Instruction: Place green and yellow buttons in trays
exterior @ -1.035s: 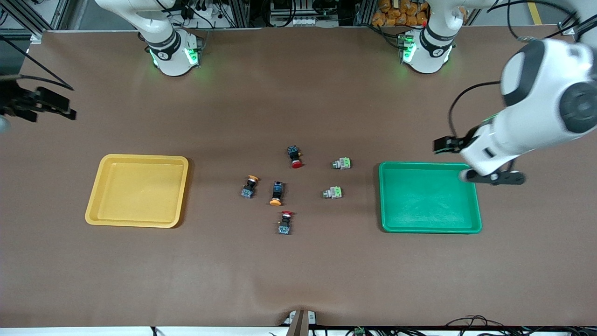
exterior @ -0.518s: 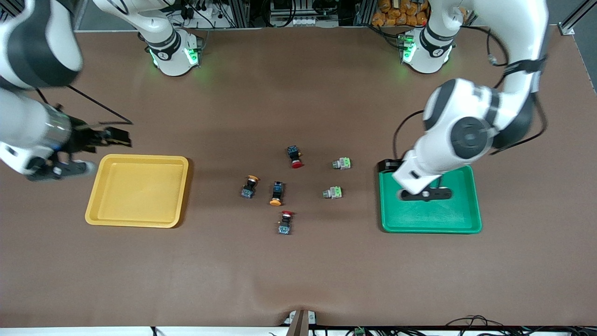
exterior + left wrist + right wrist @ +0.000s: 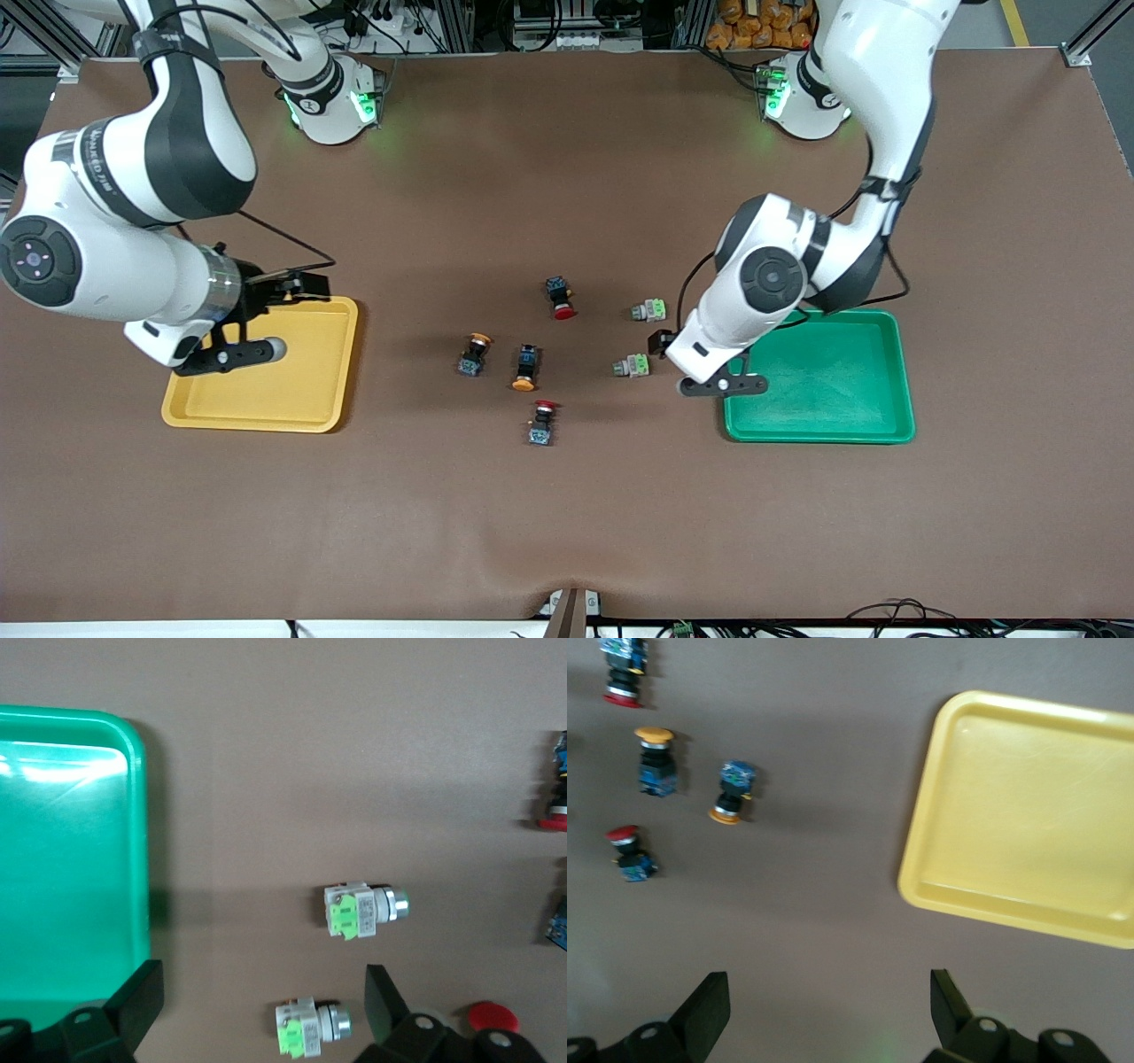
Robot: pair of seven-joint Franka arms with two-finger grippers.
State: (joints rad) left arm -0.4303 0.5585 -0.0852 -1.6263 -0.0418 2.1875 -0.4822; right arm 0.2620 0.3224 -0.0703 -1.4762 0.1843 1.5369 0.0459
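You have six push-button switches in the middle of the bench (image 3: pixel 567 514), between two trays. Two are pale grey-white with light-green parts: one green button (image 3: pixel 649 310) (image 3: pixel 310 1031) farther from the front camera, the other green button (image 3: pixel 632 365) (image 3: pixel 365 911) nearer. Two are orange-yellow capped: one yellow button (image 3: pixel 474 354) (image 3: pixel 656 758) toward the right arm's end, the other yellow button (image 3: pixel 524 367) (image 3: pixel 730 792) just beside it. Two are red-capped: one red switch (image 3: pixel 560 297) (image 3: pixel 622 673) farthest from the front camera, the other red switch (image 3: pixel 541 422) (image 3: pixel 629 852) nearest. All six lie on their sides, apart from one another, and none is in a tray.

The yellow tray (image 3: pixel 292 390) (image 3: pixel 1028 815) sits toward the right arm's end, the green tray (image 3: pixel 824 390) (image 3: pixel 62 859) toward the left arm's end. The red switches lie close beside the yellow-capped pair.

Your left end effector (image 3: pixel 722 384) (image 3: pixel 264 1010) hangs over the green tray's edge that faces the switches, close to the nearer green button. Its fingers are spread wide and hold nothing. Your right end effector (image 3: pixel 232 354) (image 3: pixel 829 1010) hangs over the yellow tray, fingers likewise spread wide and empty, touching nothing.
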